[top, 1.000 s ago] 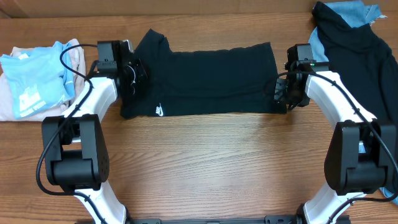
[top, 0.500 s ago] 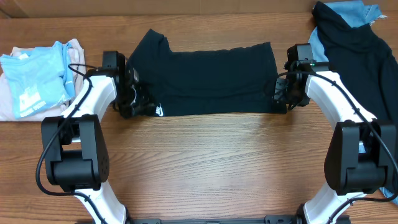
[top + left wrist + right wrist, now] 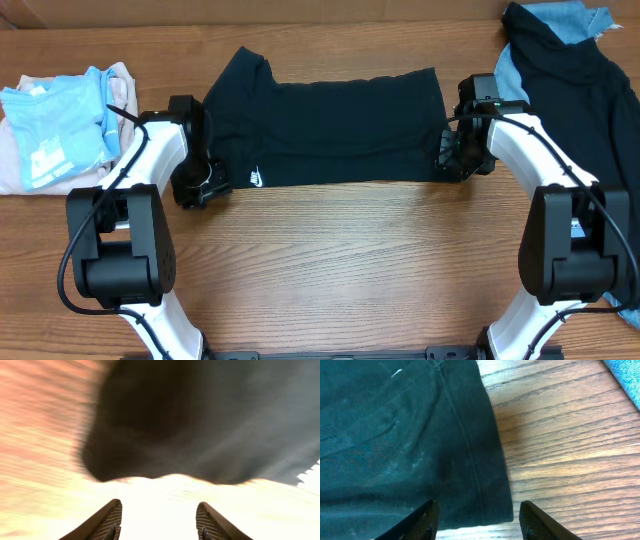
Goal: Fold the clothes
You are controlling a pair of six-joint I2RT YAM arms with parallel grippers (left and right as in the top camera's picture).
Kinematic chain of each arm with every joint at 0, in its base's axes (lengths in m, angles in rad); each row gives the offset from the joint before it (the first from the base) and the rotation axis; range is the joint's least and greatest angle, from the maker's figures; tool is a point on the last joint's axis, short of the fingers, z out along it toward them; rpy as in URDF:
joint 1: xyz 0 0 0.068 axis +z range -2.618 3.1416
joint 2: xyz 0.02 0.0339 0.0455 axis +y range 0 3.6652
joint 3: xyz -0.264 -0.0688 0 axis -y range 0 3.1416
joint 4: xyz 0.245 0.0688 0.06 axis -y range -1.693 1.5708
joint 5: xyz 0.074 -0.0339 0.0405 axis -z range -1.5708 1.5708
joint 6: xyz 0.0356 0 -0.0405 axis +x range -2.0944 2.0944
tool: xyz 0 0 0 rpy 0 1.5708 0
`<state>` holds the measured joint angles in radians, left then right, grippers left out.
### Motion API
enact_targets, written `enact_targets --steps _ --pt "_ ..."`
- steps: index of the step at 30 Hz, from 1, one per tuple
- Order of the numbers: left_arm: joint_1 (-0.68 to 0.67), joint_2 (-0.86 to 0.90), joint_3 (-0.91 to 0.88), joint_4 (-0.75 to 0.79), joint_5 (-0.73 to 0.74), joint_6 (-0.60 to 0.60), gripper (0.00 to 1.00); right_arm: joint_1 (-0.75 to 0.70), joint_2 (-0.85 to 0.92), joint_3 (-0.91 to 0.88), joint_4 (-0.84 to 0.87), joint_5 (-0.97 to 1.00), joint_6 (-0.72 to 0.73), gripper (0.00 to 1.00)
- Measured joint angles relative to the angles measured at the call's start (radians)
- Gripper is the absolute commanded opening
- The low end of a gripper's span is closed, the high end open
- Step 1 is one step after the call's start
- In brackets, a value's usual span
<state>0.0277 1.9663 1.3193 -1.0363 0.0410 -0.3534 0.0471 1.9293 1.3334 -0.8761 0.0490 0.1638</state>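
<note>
The clothes, a black T-shirt [image 3: 330, 125] with a small white swoosh [image 3: 257, 178], lie flat across the back middle of the table, folded into a long band. My left gripper [image 3: 195, 186] is at the shirt's front-left corner, just off the cloth. In the blurred left wrist view its fingers [image 3: 107, 521] stand open over bare wood, with the black cloth [image 3: 200, 420] ahead of them. My right gripper [image 3: 450, 160] is at the shirt's front-right corner. Its jaws are open and straddle the hem corner [image 3: 470, 475], gripping nothing.
A light-blue tee with white print [image 3: 55, 130] lies on a pale pink garment at the far left. A dark garment [image 3: 580, 90] and blue denim [image 3: 575, 20] are piled at the back right; the denim's edge [image 3: 630, 380] shows near my right gripper.
My left gripper has slid from the sleeve area toward the table's front, past the logo, to the shirt's front-left corner. Both jaws have opened slightly wider. The right arm has barely moved.
</note>
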Motion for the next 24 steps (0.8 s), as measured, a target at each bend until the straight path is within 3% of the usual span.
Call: enact_targets --steps 6,11,18,24 --pt "0.000 0.000 0.000 0.020 -0.177 -0.089 0.54 0.000 0.000 0.000 -0.004 0.000 0.000 0.56" --pt "0.001 0.000 0.000 0.099 -0.217 -0.119 0.55 0.000 0.000 0.000 -0.008 0.000 -0.001 0.56" --pt "0.001 0.000 0.001 0.125 -0.051 -0.063 0.55 0.000 0.000 0.000 -0.015 0.000 -0.001 0.56" --pt "0.001 0.000 0.003 0.077 0.093 0.007 0.46 0.000 0.000 0.000 -0.014 0.000 -0.001 0.56"
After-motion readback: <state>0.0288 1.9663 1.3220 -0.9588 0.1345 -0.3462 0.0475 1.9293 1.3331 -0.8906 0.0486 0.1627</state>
